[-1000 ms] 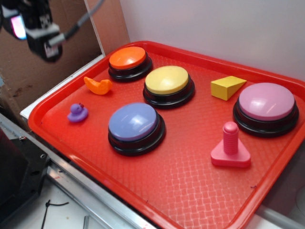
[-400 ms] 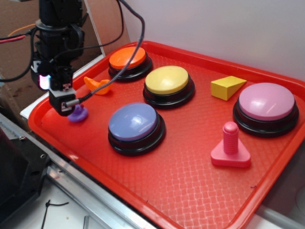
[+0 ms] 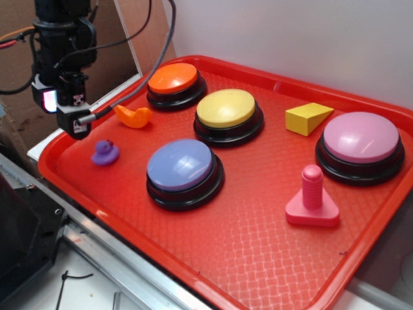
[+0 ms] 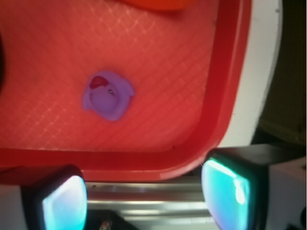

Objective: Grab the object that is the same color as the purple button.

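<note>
The object, a tiny purple duck point(image 3: 105, 154) with a red spot on its head, sits on the red tray point(image 3: 258, 245) near its left corner. In the wrist view the duck point(image 4: 107, 95) lies on the tray floor, well ahead of my fingers. The purple button point(image 3: 181, 165), a lavender dome on a black base, stands to the duck's right. My gripper point(image 3: 76, 126) hangs above and to the left of the duck, over the tray's left rim. In the wrist view the gripper point(image 4: 144, 196) is open with nothing between its fingers.
An orange crescent-like piece point(image 3: 133, 117) lies just behind the purple duck. Orange point(image 3: 173, 79), yellow point(image 3: 226, 108) and pink point(image 3: 361, 137) buttons, a yellow wedge point(image 3: 308, 118) and a pink peg point(image 3: 312, 197) share the tray. A metal rail point(image 3: 116, 271) runs along the tray's front-left edge.
The arm dropped from the upper left to just over the purple duck, then pulled back up and left, uncovering it. The duck has not moved.
</note>
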